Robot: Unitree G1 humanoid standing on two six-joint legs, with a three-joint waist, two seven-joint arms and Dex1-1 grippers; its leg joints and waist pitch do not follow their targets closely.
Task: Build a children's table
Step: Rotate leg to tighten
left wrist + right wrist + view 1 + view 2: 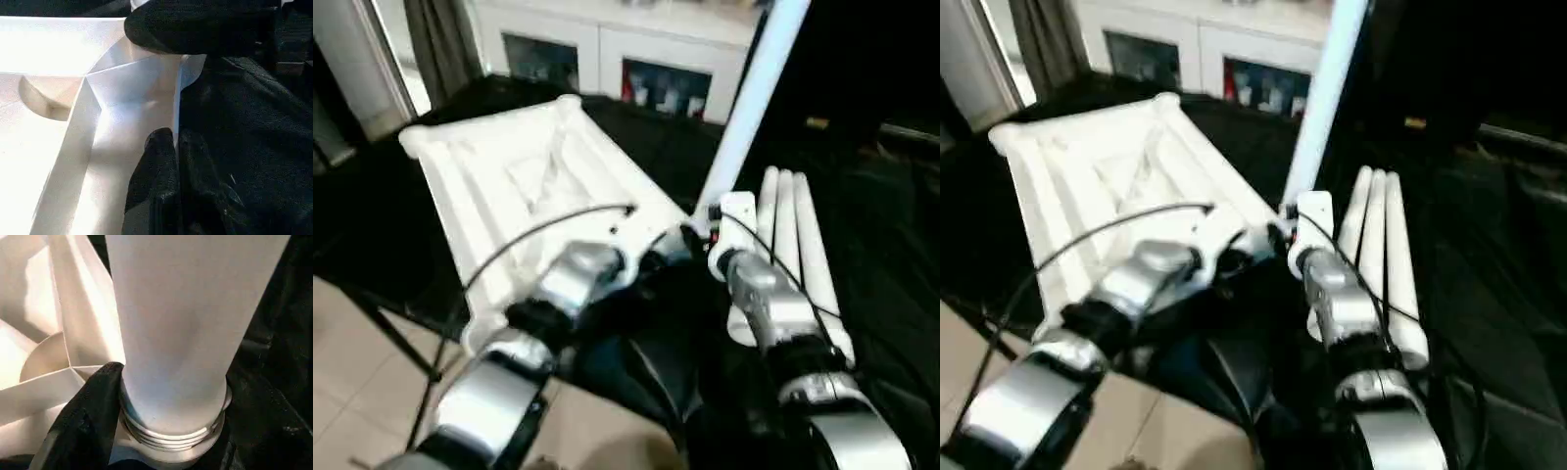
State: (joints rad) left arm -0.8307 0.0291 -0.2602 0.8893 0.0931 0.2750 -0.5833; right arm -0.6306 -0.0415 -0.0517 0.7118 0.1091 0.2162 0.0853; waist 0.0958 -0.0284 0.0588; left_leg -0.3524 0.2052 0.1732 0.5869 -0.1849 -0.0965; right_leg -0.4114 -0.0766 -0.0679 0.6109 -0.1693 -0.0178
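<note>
The table top [524,186] lies underside up on the draped work surface [881,245], toward the left. To its right, three legs [791,245] lie side by side, touching one another. Between the top and those three, a fourth leg [751,98] stands upright and tilted at the top's near right corner, its threaded end down at what seems to be the corner socket. Behind the work surface stands a cabinet [607,49]. The floor [352,362] lies below and to the near left.
</note>
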